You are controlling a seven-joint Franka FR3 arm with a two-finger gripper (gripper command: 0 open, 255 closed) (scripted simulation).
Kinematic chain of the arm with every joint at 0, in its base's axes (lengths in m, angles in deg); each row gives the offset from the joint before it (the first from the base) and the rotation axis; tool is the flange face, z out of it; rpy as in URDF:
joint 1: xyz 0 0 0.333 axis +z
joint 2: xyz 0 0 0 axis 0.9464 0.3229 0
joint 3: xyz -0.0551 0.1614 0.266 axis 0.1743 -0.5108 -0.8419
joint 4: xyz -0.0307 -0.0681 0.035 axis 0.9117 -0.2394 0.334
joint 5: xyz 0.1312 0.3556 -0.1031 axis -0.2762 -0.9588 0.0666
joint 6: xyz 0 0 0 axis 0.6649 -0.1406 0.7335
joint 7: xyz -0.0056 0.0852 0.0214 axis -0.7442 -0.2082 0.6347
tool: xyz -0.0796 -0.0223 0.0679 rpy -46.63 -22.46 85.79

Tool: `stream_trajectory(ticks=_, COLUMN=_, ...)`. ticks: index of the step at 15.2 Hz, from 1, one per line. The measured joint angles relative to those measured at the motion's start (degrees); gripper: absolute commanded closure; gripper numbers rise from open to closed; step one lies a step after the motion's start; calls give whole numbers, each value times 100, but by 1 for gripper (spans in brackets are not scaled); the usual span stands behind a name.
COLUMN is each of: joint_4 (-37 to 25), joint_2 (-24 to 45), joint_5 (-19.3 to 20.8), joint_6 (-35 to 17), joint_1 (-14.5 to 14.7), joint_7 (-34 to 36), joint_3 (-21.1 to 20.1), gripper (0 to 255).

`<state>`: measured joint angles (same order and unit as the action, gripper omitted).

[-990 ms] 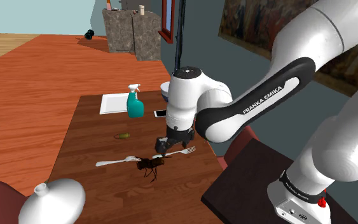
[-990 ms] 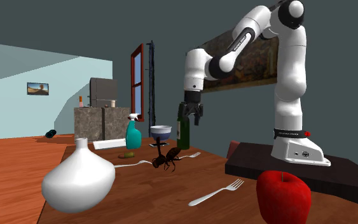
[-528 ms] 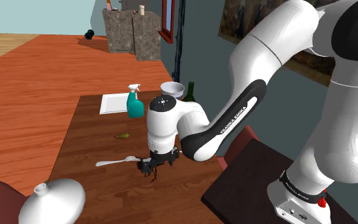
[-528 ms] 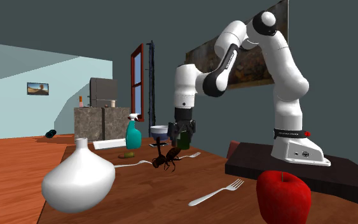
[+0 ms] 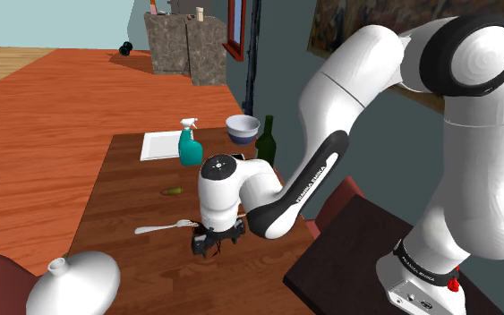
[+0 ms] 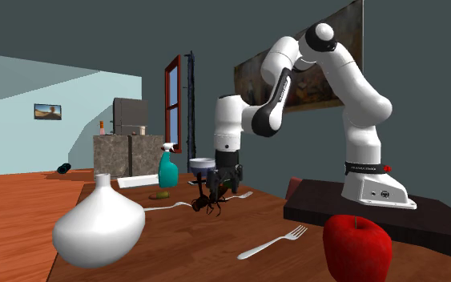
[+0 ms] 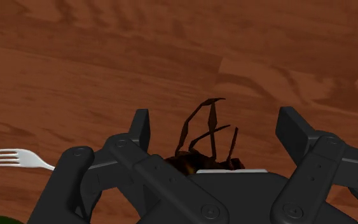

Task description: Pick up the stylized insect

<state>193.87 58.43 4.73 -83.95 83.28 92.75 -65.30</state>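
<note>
Gripper (image 7: 219,127), black two-finger type, sits low over the dark brown spindly-legged insect (image 7: 196,164) on the brown wooden table (image 5: 120,188), at the shoulder view's right of the silver fork (image 5: 160,227). Fingers (image 7: 140,127) are spread either side without touching it, which looks lined up for a clamp.

Insect (image 7: 196,163) body mostly behind pincer (image 7: 217,124) (legs poke above); fork (image 7: 13,158) handle hidden there too.
</note>
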Motion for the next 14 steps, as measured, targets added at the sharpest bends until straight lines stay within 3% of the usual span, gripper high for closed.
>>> stream_trajectory(ticks=2, joint_4=-13, joint_2=127, joint_5=129, joint_6=-99, joint_1=70, joint_7=103, joint_3=94, gripper=0)
stream_trajectory(ticks=3, joint_4=-25, joint_2=151, joint_5=147, joint_6=-109, joint_1=83, joint_7=117, joint_3=109, gripper=255)
stream_trajectory(ticks=14, joint_4=-30, joint_2=147, joint_5=142, joint_6=-101, joint_1=82, joint_7=113, joint_3=104, gripper=255)
